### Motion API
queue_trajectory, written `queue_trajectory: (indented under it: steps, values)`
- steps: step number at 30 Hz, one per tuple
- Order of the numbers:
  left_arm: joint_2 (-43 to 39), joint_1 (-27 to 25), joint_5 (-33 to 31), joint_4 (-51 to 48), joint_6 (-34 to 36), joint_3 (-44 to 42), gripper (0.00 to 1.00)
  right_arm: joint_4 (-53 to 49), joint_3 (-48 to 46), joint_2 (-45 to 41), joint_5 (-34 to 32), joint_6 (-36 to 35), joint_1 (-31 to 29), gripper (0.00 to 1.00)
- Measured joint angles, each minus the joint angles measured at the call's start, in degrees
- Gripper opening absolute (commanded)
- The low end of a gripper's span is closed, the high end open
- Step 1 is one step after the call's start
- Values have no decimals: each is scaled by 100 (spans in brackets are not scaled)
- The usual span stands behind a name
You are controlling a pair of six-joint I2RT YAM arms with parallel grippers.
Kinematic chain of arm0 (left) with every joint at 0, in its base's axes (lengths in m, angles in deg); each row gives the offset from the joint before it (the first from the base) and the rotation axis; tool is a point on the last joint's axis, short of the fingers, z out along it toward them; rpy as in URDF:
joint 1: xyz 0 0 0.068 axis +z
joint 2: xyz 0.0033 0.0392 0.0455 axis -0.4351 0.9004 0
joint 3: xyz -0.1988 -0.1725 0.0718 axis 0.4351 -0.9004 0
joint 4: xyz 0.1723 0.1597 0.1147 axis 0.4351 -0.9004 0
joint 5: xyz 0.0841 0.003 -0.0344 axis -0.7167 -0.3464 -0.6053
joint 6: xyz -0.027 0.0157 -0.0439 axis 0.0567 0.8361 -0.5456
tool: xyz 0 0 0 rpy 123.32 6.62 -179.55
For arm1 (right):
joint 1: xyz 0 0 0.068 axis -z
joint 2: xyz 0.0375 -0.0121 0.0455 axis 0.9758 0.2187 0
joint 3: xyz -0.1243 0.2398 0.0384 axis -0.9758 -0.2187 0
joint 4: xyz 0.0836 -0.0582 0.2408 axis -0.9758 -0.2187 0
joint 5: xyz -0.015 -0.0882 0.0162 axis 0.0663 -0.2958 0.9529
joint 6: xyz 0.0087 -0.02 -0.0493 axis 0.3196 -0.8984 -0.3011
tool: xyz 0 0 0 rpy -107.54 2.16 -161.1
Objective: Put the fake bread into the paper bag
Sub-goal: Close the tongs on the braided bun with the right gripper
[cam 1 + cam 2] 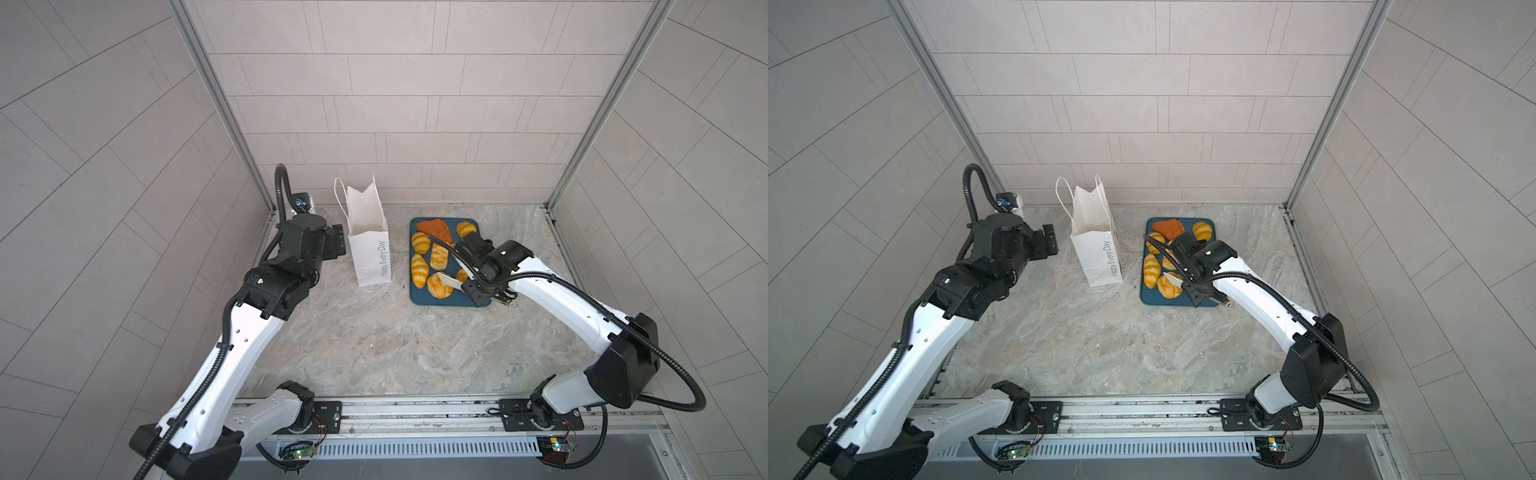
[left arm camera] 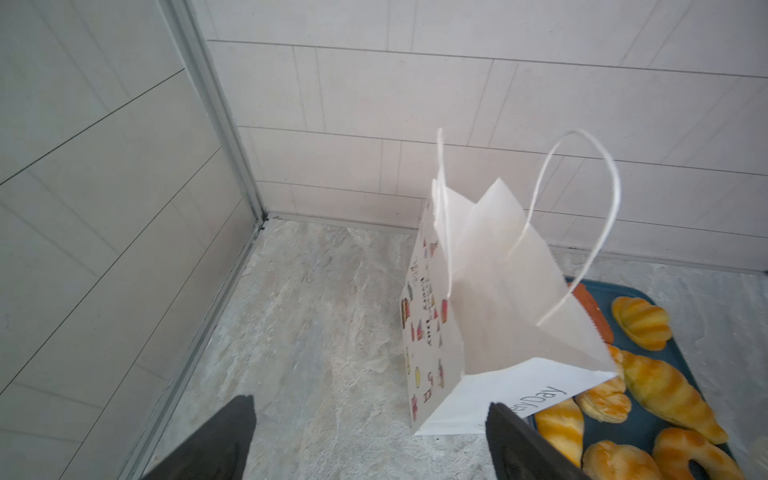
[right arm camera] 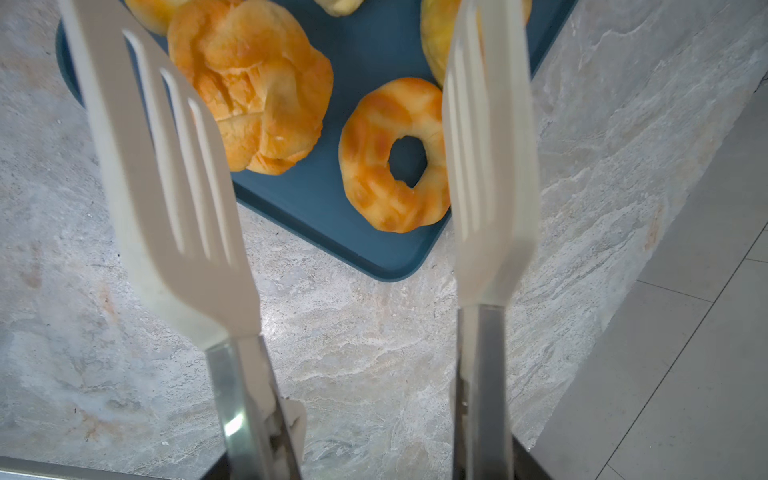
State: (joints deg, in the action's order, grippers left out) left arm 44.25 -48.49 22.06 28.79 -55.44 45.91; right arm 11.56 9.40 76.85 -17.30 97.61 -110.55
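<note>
On the left, the left gripper (image 1: pixel 337 246) is hovering just beside the paper bag (image 1: pixel 370 257) without touching it. Its two fingers (image 2: pixel 224 444) are standing wide apart, with nothing between them. The paper bag is standing upright on the marble-patterned table (image 1: pixel 374 345), with its mouth facing upward and its cord handles sticking up. The grey words "Happy Every Day" are facing toward the front of the table. In the left wrist view, small coloured drawings are showing on another side.

To the right of the bag, near it but apart, the dark teal tray (image 1: pixel 419 298) is lying flat and the fake bread (image 1: pixel 419 270) is lying on it. An orange-brown triangle (image 1: pixel 434 228) is lying at the far end and striped croissants and rolls in the middle. A round bun (image 1: pixel 439 286) and a ring-shaped pastry (image 3: pixel 390 158) are lying at the near end.

Above this near end, the right gripper (image 1: pixel 473 286) is clamping on the metal arms of the white slotted tongs (image 3: pixel 208 299). The two tong heads are standing apart and holding nothing. The ring-shaped pastry is showing between them, lower, on the tray.
</note>
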Motion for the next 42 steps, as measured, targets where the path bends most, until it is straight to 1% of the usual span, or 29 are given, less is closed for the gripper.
queue_trajectory:
  steps: [4,8,9,11,13,17,22,29,42]
  values:
    - [-400,223,-98,-11,-212,-481,95,7,-125,0,-61,378,-236,70]
    - [-745,326,-92,-20,-391,-942,95,24,-249,0,-136,743,-481,71]
    - [-809,334,-55,-17,-417,-1038,95,31,-286,0,-146,826,-529,71]
    - [-874,343,111,31,-448,-1169,99,39,-350,2,-164,986,-623,71]
    - [-894,345,315,81,-487,-1261,100,48,-396,15,-192,1152,-728,72]
    - [-802,345,627,133,-492,-1283,100,59,-407,96,-284,1449,-868,72]
    - [-737,345,837,195,-472,-1283,100,157,-461,297,-345,1720,-931,72]
    - [-750,345,887,199,-420,-1298,100,208,-468,713,-439,1886,-942,72]
    - [-809,345,925,177,-385,-1340,100,407,-393,1198,-343,1952,-955,72]
